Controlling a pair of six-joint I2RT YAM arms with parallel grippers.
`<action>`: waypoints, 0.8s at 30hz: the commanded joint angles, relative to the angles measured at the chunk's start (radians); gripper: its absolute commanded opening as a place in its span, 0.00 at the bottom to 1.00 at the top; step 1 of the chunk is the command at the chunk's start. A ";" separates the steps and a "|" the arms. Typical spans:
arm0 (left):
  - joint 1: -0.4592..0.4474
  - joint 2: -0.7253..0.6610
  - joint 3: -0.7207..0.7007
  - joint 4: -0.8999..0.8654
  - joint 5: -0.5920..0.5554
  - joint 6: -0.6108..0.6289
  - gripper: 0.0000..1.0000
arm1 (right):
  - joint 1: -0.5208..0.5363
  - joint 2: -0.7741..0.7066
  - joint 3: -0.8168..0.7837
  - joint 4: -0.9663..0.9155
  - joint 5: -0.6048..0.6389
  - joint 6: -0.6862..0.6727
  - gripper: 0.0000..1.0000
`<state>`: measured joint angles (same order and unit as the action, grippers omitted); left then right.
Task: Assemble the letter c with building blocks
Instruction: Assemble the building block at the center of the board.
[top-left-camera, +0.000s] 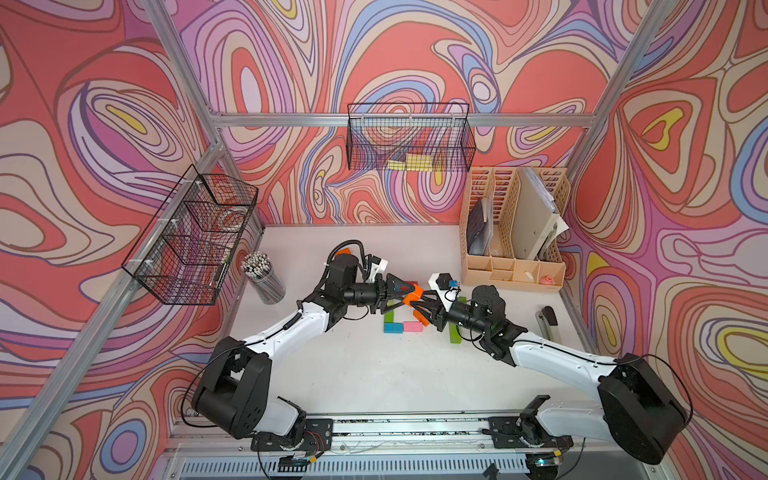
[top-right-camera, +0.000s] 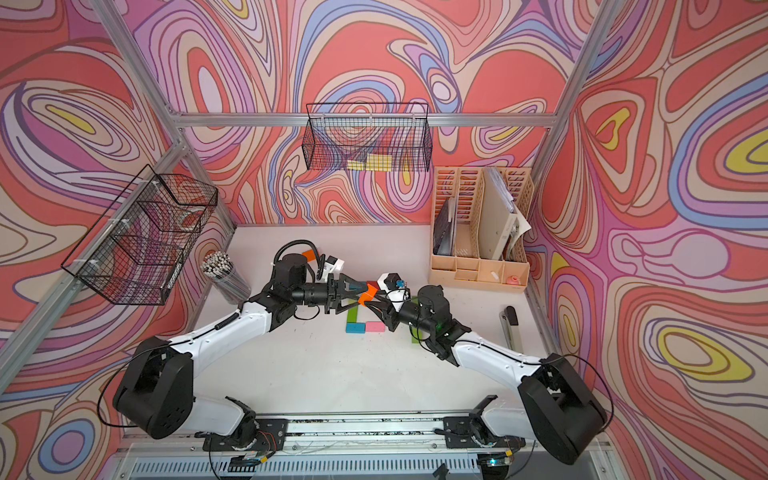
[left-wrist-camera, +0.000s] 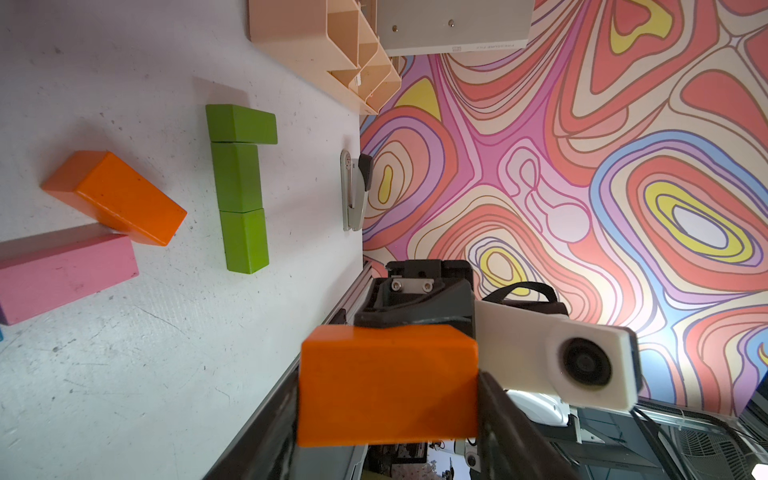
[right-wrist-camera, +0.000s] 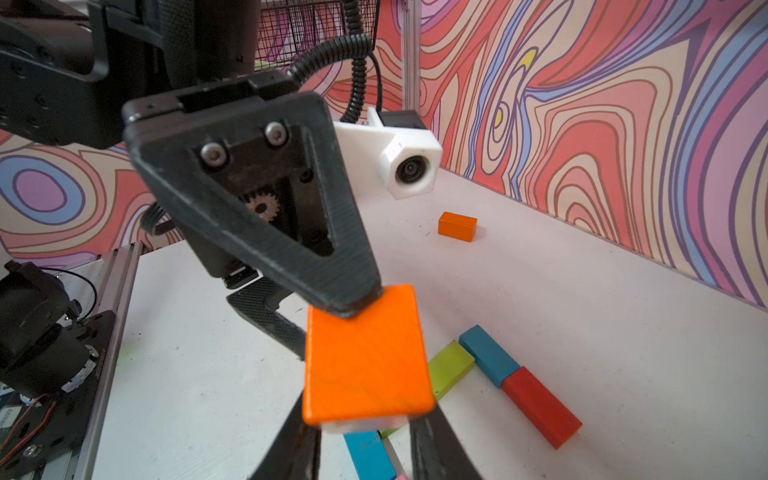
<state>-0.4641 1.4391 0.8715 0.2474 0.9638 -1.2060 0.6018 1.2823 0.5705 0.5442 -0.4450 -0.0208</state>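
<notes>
No readable text. Only tiny illegible print edging the grey folder (left-wrist-camera: 453, 25), well beyond the fingers of the left gripper (left-wrist-camera: 386, 386).

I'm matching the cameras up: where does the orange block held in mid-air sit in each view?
Both top views: held orange block at picture centre.
Left wrist: bottom centre.
Right wrist: lower centre.
Shared landmark: the white table, under it in all four.
</notes>
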 joint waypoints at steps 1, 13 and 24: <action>-0.018 -0.022 -0.031 0.082 0.017 -0.047 0.47 | 0.008 0.010 0.012 0.039 -0.001 -0.015 0.22; -0.003 -0.109 -0.010 -0.222 -0.321 0.344 0.82 | 0.007 -0.121 0.067 -0.462 0.228 -0.131 0.17; -0.041 -0.247 -0.154 -0.395 -0.650 0.757 0.82 | 0.007 -0.162 0.238 -1.047 0.480 -0.262 0.25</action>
<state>-0.5037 1.1976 0.7670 -0.0906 0.3813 -0.5797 0.6037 1.1221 0.7547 -0.2970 -0.0647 -0.2188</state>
